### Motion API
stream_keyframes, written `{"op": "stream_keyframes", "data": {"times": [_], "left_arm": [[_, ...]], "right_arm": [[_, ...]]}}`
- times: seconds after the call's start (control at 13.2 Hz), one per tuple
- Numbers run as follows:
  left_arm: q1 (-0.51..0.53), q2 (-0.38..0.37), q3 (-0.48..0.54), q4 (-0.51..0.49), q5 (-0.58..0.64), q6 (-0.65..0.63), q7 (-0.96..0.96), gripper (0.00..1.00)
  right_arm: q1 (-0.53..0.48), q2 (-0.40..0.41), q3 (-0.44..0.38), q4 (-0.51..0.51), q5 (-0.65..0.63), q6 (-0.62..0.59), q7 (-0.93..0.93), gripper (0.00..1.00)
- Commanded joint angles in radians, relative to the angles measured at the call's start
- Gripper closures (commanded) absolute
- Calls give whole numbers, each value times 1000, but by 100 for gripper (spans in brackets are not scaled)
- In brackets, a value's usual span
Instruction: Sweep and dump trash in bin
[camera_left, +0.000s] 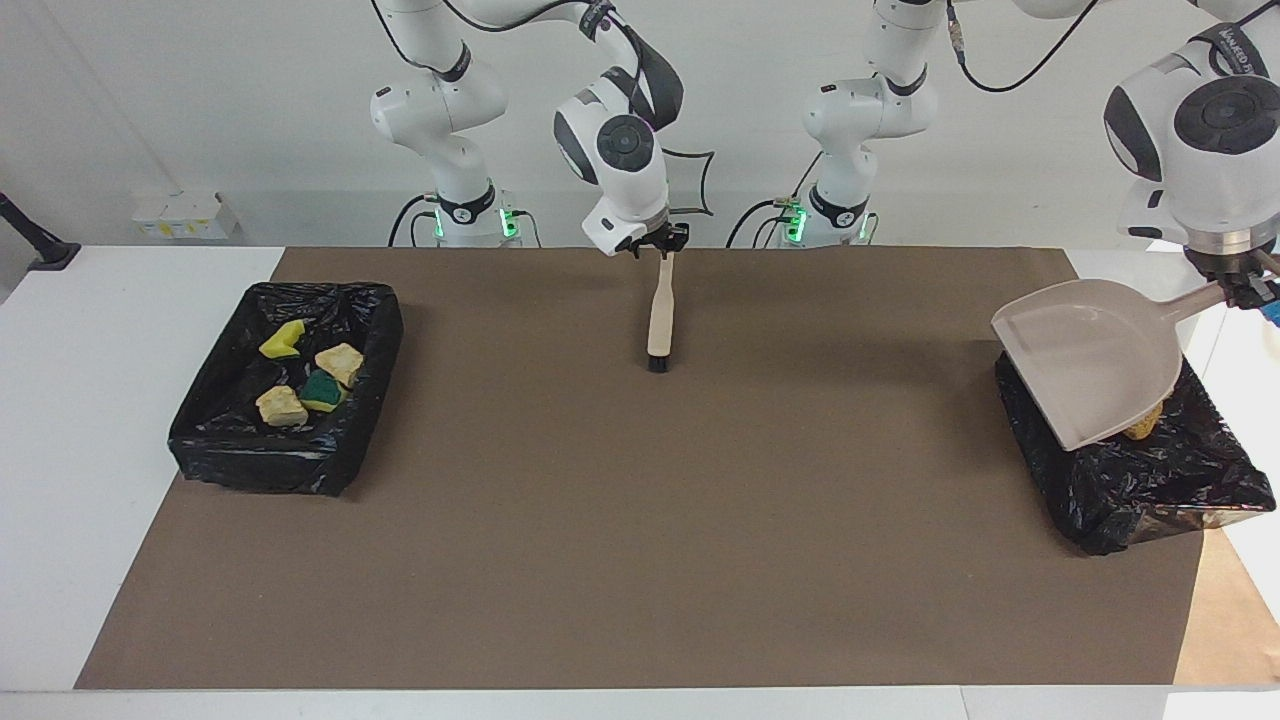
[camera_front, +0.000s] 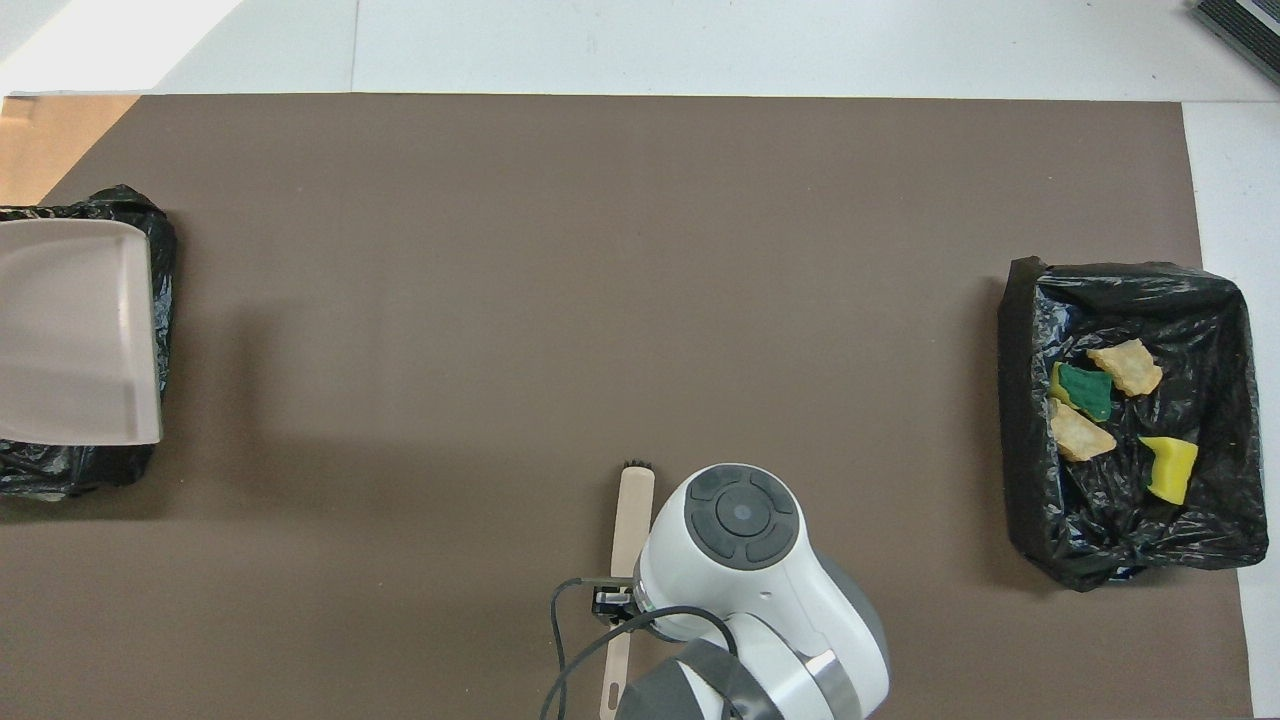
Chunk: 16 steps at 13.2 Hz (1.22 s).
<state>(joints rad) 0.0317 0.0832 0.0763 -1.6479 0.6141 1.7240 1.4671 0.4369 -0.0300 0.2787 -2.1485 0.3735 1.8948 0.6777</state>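
Yellow, green and tan, four scraps of the trash lie in the bin (camera_left: 215, 440) at the right arm's end of the surface (camera_left: 100, 400). You have a bright yellow sponge chunk (camera_left: 282, 340) nearest the robots, then a tan lump (camera_left: 339, 362). Just beside that is a green-backed sponge (camera_left: 322, 390), and a second tan lump (camera_left: 281, 406) lies farthest from the robots. All four rest on the black bag that lines the bin.

At the left arm's end stands a second bin (camera_left: 1150, 500), also lined in black. There you can see only the edge of one golden-brown piece (camera_left: 1143, 425), which peeks out from under the dustpan (camera_left: 1090, 360). The pan hides whatever else is in that bin.

The beige dustpan hangs over the second bin, its open lip tilted down toward the middle of the surface. The left gripper (camera_left: 1245, 285) has its fingers clenched on the end of the pan's handle.

Both bins sit on a brown mat (camera_left: 640, 520). Between them, close to the robots, the hand brush (camera_left: 657, 320) runs lengthwise, its black bristles pointing away from the robots. The right gripper (camera_left: 660, 245) is at the handle end of the brush. Whether it grips the handle or has let go, you cannot tell from here.
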Motion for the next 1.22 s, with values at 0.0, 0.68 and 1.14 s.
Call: {"op": "stream_keyframes", "data": {"times": [0.0, 0.68, 1.14], "left_arm": [[-27, -34, 8, -32, -164, -41, -89, 100], [-255, 12, 8, -64, -457, -26, -800, 100], [-418, 122, 8, -59, -534, 84, -1160, 100]], "right_arm": [[-12, -22, 4, 18, 18, -26, -6, 48], [-444, -110, -4, 274, -91, -422, -209, 0], [-497, 4, -3, 554, -337, -523, -325, 0]]}}
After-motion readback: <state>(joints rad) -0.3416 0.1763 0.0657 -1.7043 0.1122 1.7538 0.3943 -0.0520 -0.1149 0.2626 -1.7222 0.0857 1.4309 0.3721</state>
